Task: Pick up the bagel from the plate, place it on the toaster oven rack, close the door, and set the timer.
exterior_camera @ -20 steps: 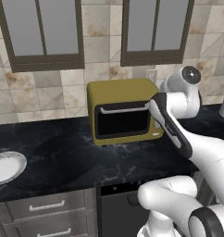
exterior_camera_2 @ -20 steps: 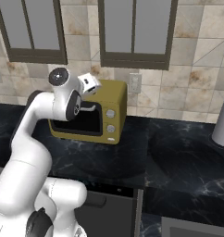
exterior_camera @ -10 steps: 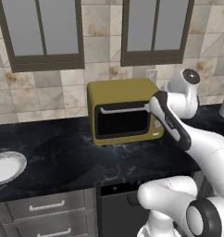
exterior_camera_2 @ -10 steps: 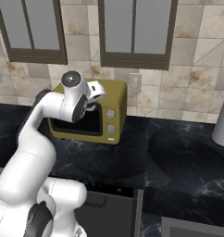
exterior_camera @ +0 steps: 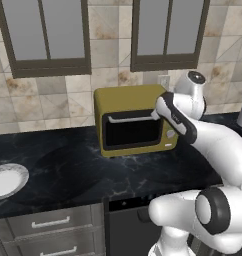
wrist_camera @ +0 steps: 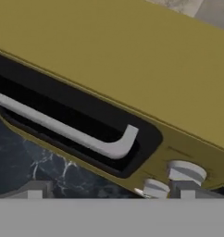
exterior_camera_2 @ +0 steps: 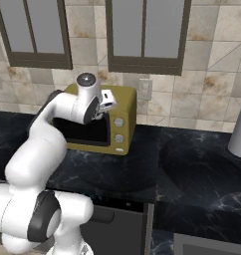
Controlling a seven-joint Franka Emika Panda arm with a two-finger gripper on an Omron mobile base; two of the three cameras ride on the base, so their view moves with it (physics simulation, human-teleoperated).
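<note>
Black marbled desk [exterior_camera: 68,165] carries the olive-yellow toaster oven [exterior_camera: 135,120], its dark door [exterior_camera: 132,131] shut. Well left of the oven lies the plate [exterior_camera: 7,180]; no bagel can be made out there. Just above the oven's knobs [wrist_camera: 185,172] hovers the gripper [wrist_camera: 109,193], jaws spread wide, holding nothing.
</note>
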